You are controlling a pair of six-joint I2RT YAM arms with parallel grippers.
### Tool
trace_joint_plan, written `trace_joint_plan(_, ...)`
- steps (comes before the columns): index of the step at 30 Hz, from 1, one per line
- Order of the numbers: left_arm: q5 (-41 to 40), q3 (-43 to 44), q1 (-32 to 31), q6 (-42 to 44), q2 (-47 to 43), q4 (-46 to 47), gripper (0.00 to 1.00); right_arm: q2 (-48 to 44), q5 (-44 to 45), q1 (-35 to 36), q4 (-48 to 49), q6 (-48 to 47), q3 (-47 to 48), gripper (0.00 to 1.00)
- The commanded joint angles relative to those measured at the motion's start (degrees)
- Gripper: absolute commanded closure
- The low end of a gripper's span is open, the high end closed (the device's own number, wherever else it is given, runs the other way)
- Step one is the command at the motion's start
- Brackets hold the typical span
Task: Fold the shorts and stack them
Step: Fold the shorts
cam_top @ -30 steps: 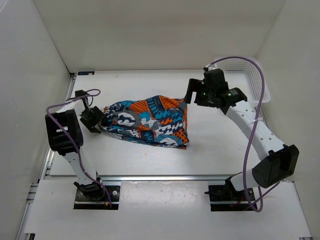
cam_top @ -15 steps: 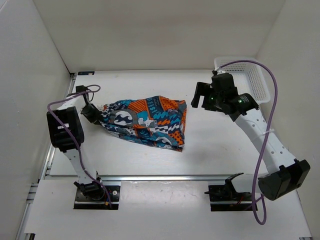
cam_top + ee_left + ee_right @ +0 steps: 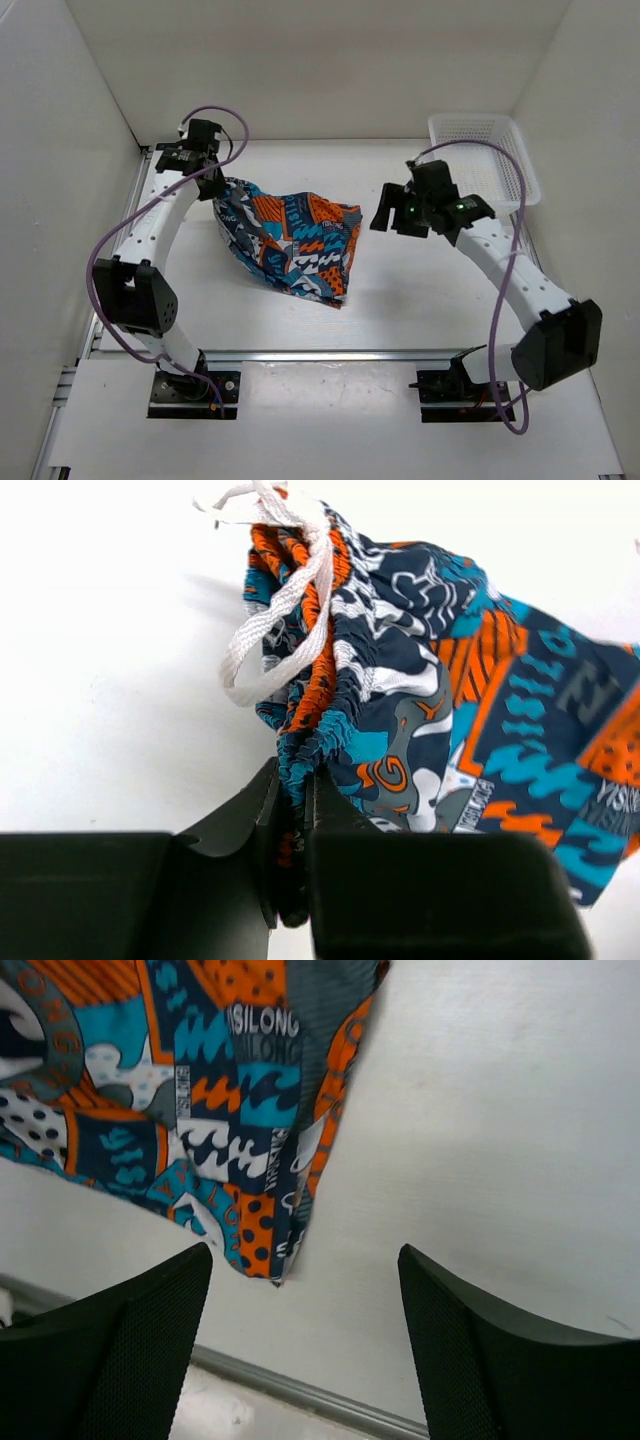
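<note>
One pair of shorts [image 3: 295,240], one mesh basket [image 3: 505,170].

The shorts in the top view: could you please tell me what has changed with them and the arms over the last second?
The left gripper, fingers shut on the shorts, swung toward the far-left corner, dragging the cloth into a narrower diagonal heap. The right gripper sank slightly near the shorts' right corner and hangs open beside them. The white mesh basket stayed put.
</note>
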Motion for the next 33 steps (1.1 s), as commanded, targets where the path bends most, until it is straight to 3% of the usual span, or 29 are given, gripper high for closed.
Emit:
trace_joint_plan(1, -6.85, 1.54, -3.01, 0.95, -3.47, -3.45, 0.90, 4.88, -13.28, -0.21, 10.03, 4.09, -7.31, 0.24)
trace_joint_plan(3, -8.51, 1.54, -6.00, 0.95, -4.79, -3.45, 0.90, 8.75, -19.77, -0.21, 14.35, 6.03, -10.14, 0.35)
trace_joint_plan(7, -11.85, 0.84, -11.10, 0.95, -6.12, -2.92, 0.90, 15.69, -19.20, 2.07, 18.85, 7.27, -12.00, 0.45)
trace_joint_plan(10, -12.38, 0.31, -12.87, 0.95, -6.64, -2.40, 0.90, 20.26, -16.31, 2.60, 19.73, 7.80, -10.78, 0.43)
trace_joint_plan(12, -12.38, 0.31, -13.48, 1.48, -6.64, -2.39, 0.90, 21.94, -13.24, 2.60, 19.73, 7.28, -10.24, 0.37)
trace_joint_plan(15, -12.38, 0.31, -14.10, 2.09, -6.64, -2.39, 0.90, 25.98, -11.38, 2.60, 19.21, 7.27, -8.39, 0.38)
trace_joint_plan(18, -11.86, 0.83, -14.62, 2.70, -7.17, -2.39, 0.90, 29.93, -9.53, 2.60, 19.21, 7.27, -6.90, 0.49)
trace_joint_plan(21, -11.85, 0.84, -16.46, 4.63, -7.69, -2.39, 0.90, 33.62, -8.22, 3.13, 19.21, 7.27, -5.67, 0.69)
trace_joint_plan(22, -11.85, 0.84, -17.17, 5.16, -7.70, -1.70, 0.90, 34.16, -8.21, 3.13, 19.21, 7.27, -5.06, 0.83)
trace_joint_plan(25, -10.02, 1.37, -20.85, 7.54, -7.70, -1.16, 0.90, 35.48, -7.68, 3.13, 19.21, 8.32, -4.53, 0.99)
trace_joint_plan(33, -8.25, 1.98, -34.39, 7.20, -4.54, 1.47, 0.90, 36.54, -7.16, 3.13, 19.73, 9.47, -4.53, 0.99)
